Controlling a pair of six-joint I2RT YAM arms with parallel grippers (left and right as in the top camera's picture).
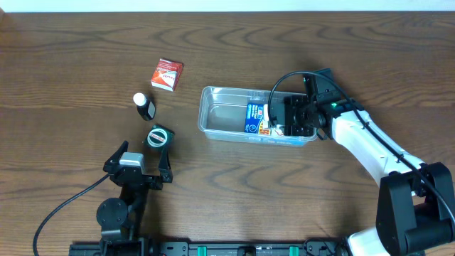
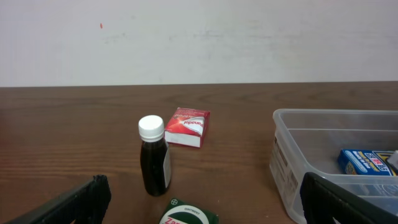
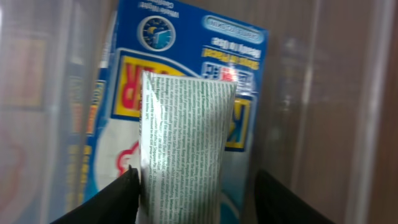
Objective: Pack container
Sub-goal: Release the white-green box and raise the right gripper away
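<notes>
Releasing looks like the step in hand: your right gripper [image 3: 196,183] stands with jaws wider than the white-and-green packet [image 3: 186,143], which rests on the blue box [image 3: 180,37] in the right end of the container [image 1: 213,114] beneath it. Next, lift clear of the container. Your left gripper [image 1: 140,165], spread wide, can then take the green tin [image 1: 158,136], bottle [image 1: 144,107] and red box [image 1: 167,74] left of the container.

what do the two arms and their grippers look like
The left arm is black with a grey block behind the left gripper, trailing a black cable. The right arm has white links, black joints, a black right gripper, a looped black cable and a green light.
</notes>
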